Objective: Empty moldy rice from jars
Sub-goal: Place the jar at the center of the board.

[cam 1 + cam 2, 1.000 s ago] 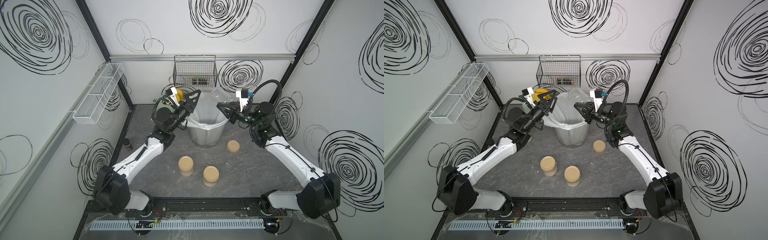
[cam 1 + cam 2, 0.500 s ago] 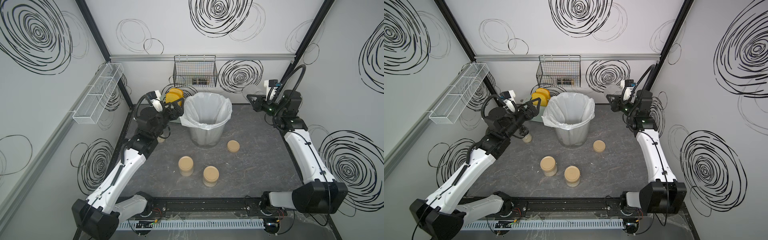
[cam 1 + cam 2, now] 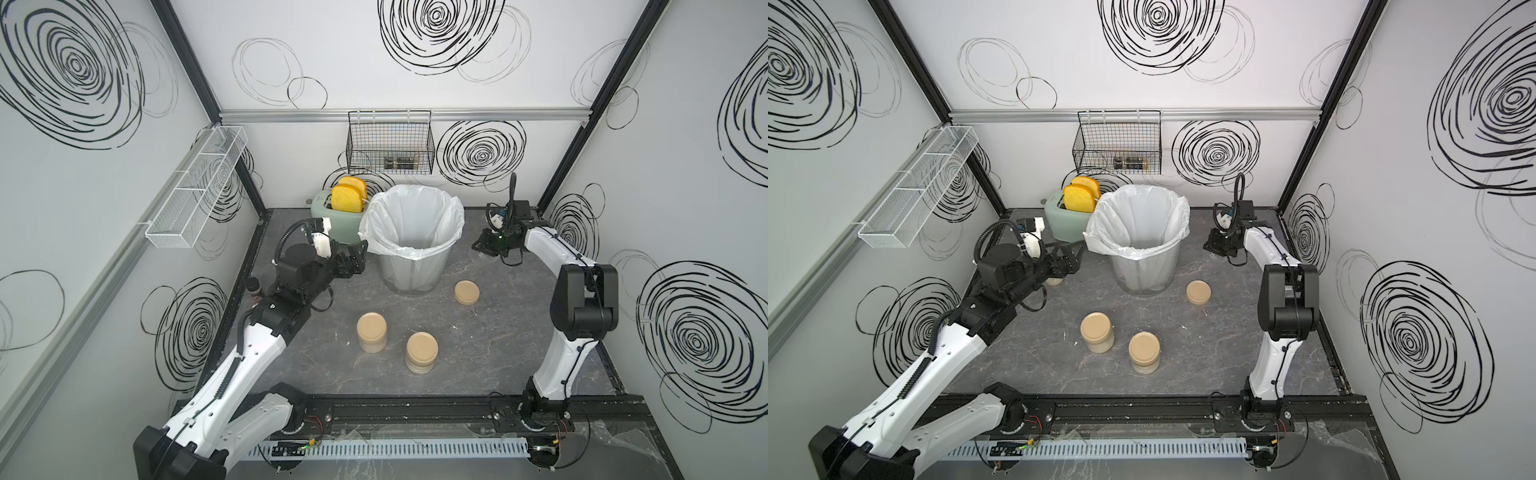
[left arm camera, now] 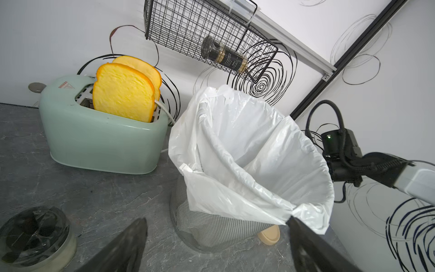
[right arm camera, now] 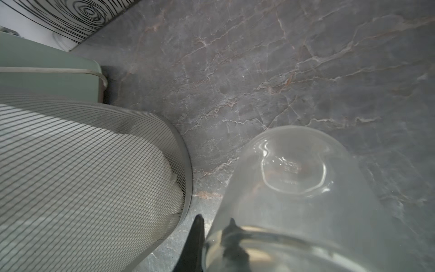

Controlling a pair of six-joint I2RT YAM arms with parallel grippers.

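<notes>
Two jars with tan lids stand at the front middle (image 3: 372, 332) (image 3: 422, 351), also in a top view (image 3: 1097, 332) (image 3: 1144, 351). Pale moldy rice (image 3: 371, 344) shows through their clear walls. My right gripper (image 5: 215, 221) is shut on the rim of a third, empty, lidless jar (image 5: 294, 188), one finger inside the glass and one outside. It hangs low just right of the bin (image 3: 415, 232). A loose tan lid (image 3: 466, 292) lies on the table. My left gripper (image 4: 216, 221) is open and empty, left of the bin.
The mesh bin has a white liner (image 4: 247, 146). A green toaster (image 3: 336, 220) with two yellow slices stands behind the left gripper. A small clear bottle (image 4: 35, 235) and a dark shaker (image 3: 254, 286) sit at the left. A black wire basket (image 3: 390, 145) hangs on the back wall.
Both arms have drawn away from the bin's rim. The right arm swung to the back right and came down toward the table with its jar. The left arm pulled back left and lower.
</notes>
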